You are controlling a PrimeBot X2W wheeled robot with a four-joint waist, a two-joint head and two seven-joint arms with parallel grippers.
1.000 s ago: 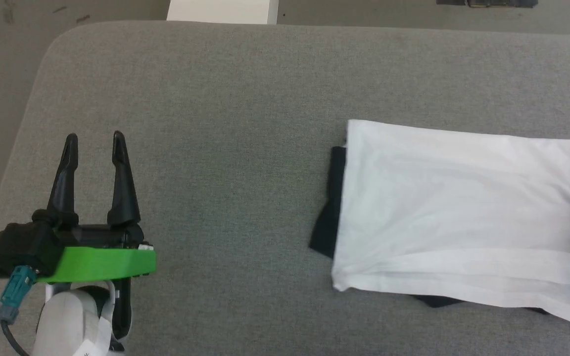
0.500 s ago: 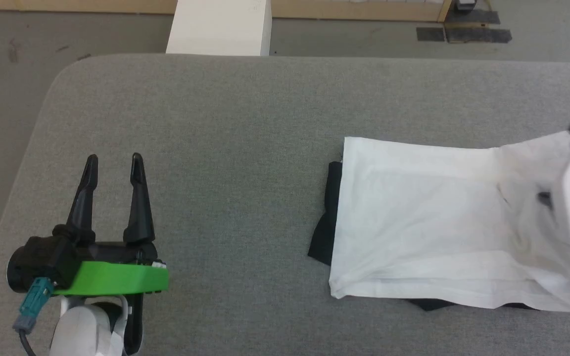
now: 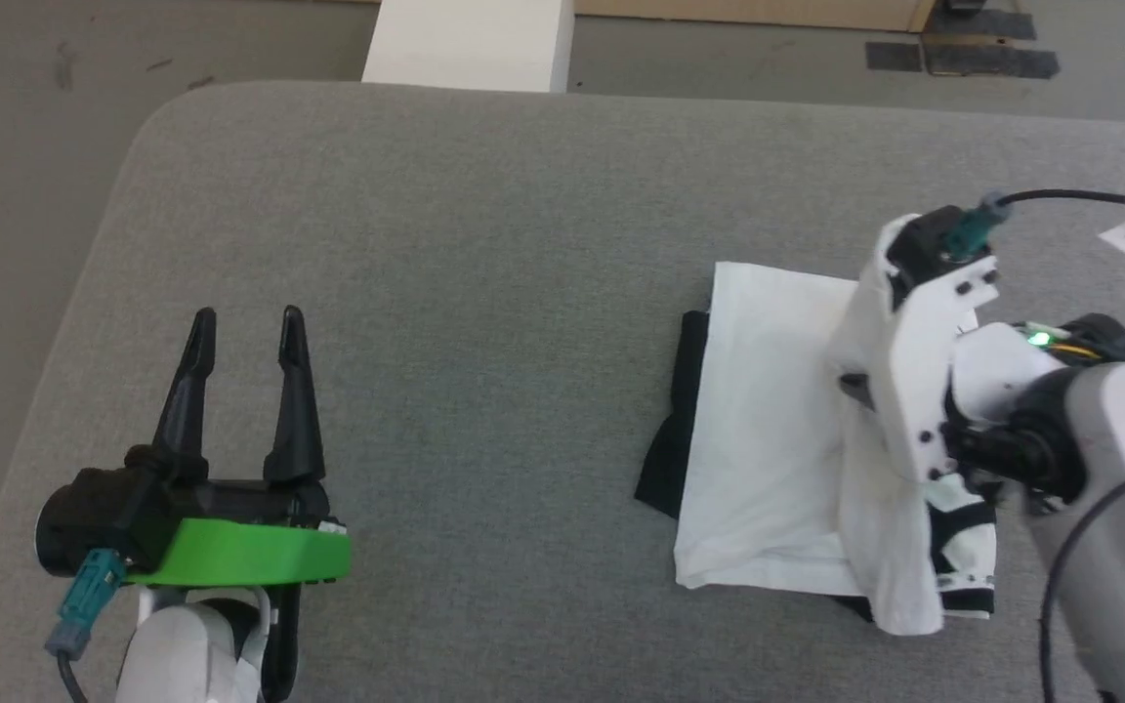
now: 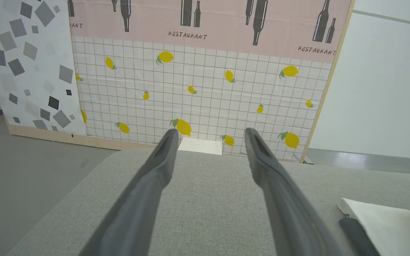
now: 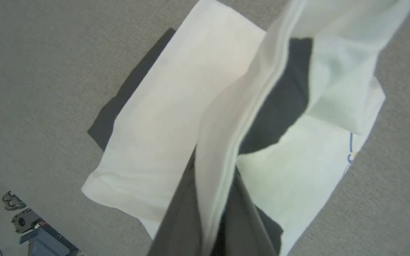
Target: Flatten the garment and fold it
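My right gripper [image 5: 214, 167] is clamped on a white edge of the garment [image 3: 768, 439], holding that layer up above the rest, which lies part-folded on the grey table [image 3: 475, 244] at my right. My left gripper [image 3: 247, 317], fingers spread and holding nothing, is well apart from the cloth.

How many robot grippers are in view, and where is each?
2. The left gripper is open above the table's left side; the right gripper is at the right, shut on the garment.
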